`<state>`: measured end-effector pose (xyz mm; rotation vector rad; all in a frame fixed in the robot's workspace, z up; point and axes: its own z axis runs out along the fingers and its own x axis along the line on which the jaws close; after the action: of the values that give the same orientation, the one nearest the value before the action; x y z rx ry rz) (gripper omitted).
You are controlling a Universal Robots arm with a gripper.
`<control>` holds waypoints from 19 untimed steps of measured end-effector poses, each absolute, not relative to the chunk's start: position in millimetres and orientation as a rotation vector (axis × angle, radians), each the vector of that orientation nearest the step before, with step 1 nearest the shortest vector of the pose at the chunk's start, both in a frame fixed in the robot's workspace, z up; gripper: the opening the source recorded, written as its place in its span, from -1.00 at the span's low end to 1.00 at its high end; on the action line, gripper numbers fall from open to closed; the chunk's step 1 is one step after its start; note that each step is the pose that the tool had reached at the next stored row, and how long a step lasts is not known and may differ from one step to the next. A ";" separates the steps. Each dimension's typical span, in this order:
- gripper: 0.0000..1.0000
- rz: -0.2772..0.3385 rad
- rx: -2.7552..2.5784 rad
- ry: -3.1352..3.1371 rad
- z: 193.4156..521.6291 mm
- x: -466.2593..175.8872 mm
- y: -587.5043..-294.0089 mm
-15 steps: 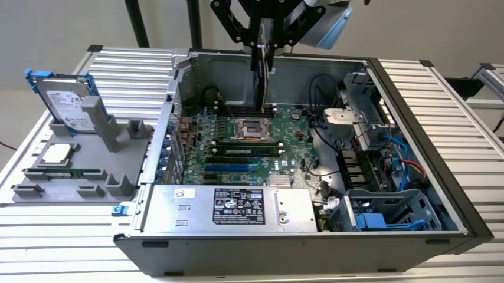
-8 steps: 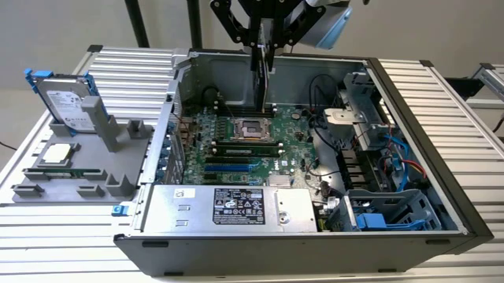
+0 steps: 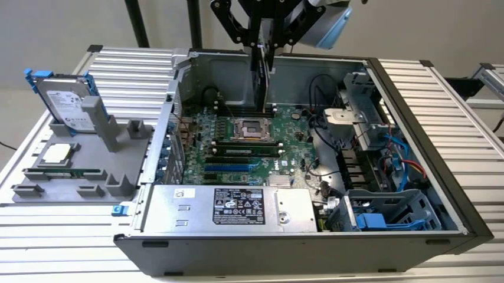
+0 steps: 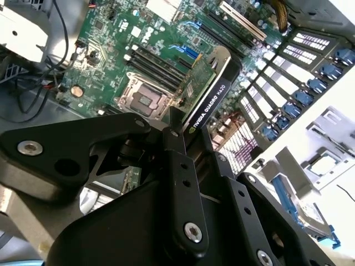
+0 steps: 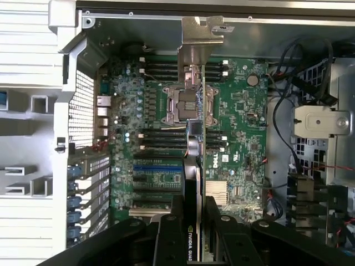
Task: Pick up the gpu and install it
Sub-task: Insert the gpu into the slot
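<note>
The flat green gpu (image 3: 262, 79) with black cooler is clamped in the black gripper (image 3: 263, 46) above the green motherboard (image 3: 303, 150), picked up, apparently not yet seated.

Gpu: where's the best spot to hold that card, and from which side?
By its upper long edge, from above, as the tool holds the gpu now, pinching its two flat faces. The card hangs edge-on over the motherboard, so this leaves its lower edge and silver bracket free, probably what fitting it needs.
</note>
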<state>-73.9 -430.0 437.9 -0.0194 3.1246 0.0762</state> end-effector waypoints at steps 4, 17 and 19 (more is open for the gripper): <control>-1.00 0.076 -0.042 3.125 437.9 -74.0 -430.0; -1.00 0.077 -0.116 3.124 437.9 -73.9 -430.0; -1.00 0.077 -0.129 3.124 437.9 -73.9 -430.0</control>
<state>-73.9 -430.0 437.9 -0.1289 3.1237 0.0769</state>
